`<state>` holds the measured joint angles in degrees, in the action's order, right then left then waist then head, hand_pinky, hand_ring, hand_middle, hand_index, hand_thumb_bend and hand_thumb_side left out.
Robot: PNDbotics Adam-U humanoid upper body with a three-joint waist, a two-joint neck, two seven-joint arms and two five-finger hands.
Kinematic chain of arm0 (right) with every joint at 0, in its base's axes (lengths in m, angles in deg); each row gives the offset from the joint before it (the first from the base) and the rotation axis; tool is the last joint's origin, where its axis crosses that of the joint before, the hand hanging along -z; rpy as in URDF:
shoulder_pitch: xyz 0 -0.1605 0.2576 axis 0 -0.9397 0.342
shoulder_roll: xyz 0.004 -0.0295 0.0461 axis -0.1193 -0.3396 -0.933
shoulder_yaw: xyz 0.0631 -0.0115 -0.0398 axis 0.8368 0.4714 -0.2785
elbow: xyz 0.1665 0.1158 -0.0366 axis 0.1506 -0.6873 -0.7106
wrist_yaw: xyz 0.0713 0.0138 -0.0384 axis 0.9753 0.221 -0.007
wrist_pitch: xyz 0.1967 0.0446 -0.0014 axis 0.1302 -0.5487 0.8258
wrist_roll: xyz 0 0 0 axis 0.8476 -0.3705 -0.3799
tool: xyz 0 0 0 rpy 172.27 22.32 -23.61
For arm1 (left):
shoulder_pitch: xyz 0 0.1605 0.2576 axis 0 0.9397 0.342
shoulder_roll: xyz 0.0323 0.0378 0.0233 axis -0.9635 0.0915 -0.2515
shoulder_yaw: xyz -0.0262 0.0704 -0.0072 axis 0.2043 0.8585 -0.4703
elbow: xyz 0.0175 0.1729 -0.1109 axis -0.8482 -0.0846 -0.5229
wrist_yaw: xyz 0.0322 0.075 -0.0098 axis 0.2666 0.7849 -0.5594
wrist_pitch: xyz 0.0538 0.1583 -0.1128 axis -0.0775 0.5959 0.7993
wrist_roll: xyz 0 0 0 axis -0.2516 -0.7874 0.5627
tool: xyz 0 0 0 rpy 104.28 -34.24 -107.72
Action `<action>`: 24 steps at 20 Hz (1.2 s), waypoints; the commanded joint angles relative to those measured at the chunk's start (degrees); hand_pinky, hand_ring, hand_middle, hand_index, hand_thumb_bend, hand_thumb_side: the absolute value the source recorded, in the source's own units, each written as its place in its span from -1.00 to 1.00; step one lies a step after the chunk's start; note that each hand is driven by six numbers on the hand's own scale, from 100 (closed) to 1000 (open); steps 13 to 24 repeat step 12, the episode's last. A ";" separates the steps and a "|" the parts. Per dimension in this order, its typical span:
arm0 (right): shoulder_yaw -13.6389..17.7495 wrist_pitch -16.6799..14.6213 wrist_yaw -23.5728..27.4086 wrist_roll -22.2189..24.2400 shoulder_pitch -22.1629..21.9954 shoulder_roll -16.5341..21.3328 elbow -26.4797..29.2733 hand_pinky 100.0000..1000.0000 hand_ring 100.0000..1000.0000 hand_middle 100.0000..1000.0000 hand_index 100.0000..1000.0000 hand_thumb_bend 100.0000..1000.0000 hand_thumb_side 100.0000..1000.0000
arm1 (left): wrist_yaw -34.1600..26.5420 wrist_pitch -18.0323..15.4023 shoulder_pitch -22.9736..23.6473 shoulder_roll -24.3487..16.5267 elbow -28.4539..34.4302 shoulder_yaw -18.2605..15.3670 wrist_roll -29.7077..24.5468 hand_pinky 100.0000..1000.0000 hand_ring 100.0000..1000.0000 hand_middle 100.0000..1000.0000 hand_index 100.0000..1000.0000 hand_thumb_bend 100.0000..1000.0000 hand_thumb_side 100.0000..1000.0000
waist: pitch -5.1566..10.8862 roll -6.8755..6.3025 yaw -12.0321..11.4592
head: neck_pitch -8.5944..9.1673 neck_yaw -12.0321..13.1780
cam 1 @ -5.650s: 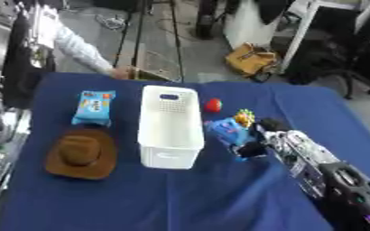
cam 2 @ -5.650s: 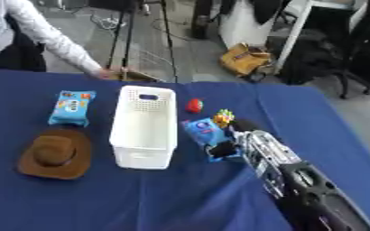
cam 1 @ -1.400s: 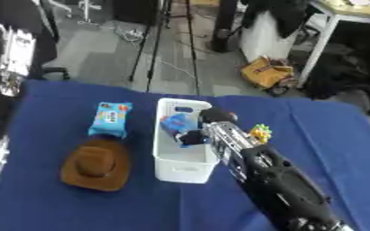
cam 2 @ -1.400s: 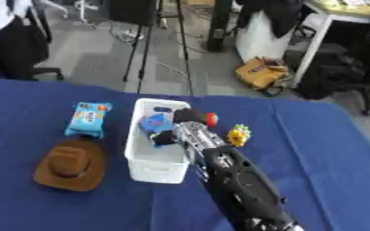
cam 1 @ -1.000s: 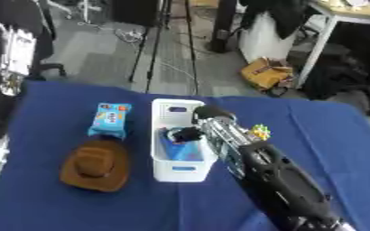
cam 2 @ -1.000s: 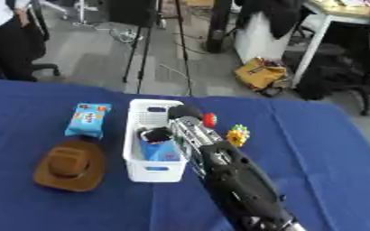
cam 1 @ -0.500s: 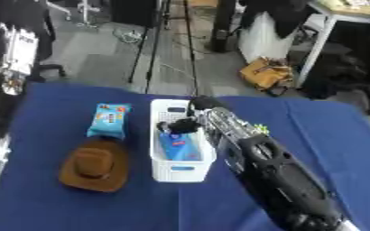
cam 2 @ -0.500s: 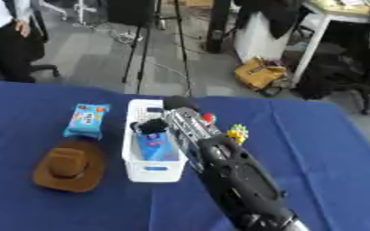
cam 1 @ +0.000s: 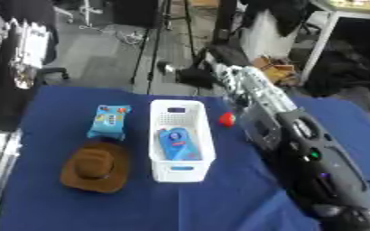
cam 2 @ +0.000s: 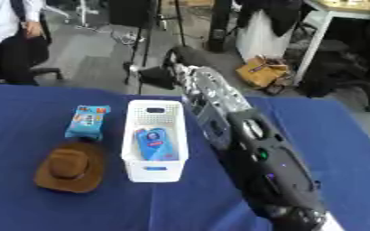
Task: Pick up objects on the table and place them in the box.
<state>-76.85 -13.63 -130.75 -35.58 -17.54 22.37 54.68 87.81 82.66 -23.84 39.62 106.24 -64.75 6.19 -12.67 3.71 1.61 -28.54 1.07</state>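
Observation:
A white slotted box stands mid-table on the blue cloth, and a blue packet lies flat inside it. Left of the box lie a blue snack pack and a brown hat. A small red ball sits just right of the box, partly behind my right arm. That arm runs from the lower right up past the box. My right hand hangs dark and blurred above the table's far edge, away from the box, holding nothing that I can see. My left hand shows at the upper left.
My right forearm covers part of the table's right half and hides what lies there. Bare blue cloth stretches in front of the hat and box. Beyond the far edge are stands and chairs on a grey floor.
The blue packet has left my right hand and now lies in the box. The hand has risen and moved back beyond the far edge. The view has also shifted.

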 commanded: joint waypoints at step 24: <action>12.74 -7.49 29.42 -28.97 -10.84 14.69 35.26 0.68 0.75 -0.02 0.49 -1.00 1.00 | -3.61 -2.52 -1.54 -0.79 0.83 -1.66 9.86 1.00 1.00 0.95 1.00 -1.00 1.00 | 2.05 -4.41 1.67 | -2.96 7.61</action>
